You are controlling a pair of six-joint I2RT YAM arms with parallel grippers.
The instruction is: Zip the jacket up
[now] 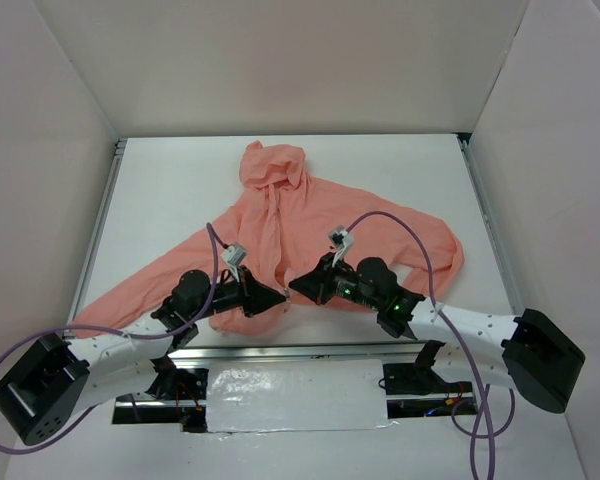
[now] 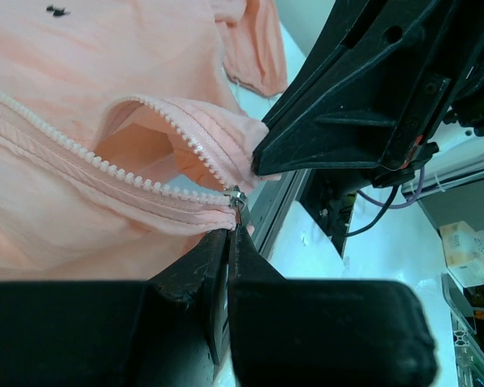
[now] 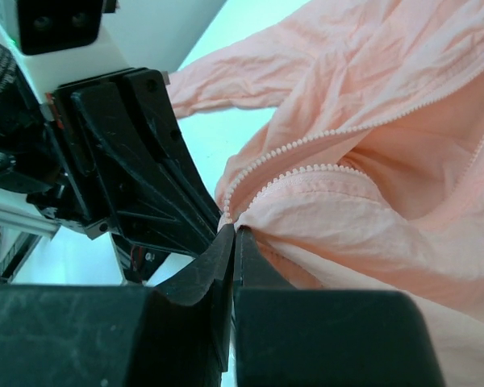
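The salmon-pink thin-fabric hooded jacket (image 1: 310, 230) lies spread front-up on the white desk (image 1: 180, 190). Its small silver metal zipper slider (image 2: 237, 197) sits at the hem end of the front opening, nearest the arm bases. The hood (image 1: 270, 165) is at the far end of the zipper line from the slider.

**Tool state.** The left tool (image 2: 230, 242) is closed, its tips pinched just below the slider, apparently on the pull tab. The right tool (image 3: 232, 242) is closed on the jacket hem just beside the slider. The two tools nearly touch there.

**Step in hand (judgement).** The white plastic zipper teeth (image 2: 105, 165) meet at the slider and gape beyond it, so closure has barely begun. To proceed well:
1. Use the right tool as the anchor at the hem beside the slider.
2. Draw the slider away from that anchor toward the hood, along the tooth line and low over the desk.
3. Hold both tooth rows taut. The row on the right tool's side bows away from the slider and may let loose fabric snag.

**View differences.**
- **Top view:** shows the whole garment and the route from slider to hood, but the tools hide the slider.
- **Left wrist view:** the only view that shows the slider clearly. It also shows the tiny dark chest mark (image 2: 56, 10), well apart from the slider.
- **Right wrist view:** shows the hem grip, but the slider is not clear.
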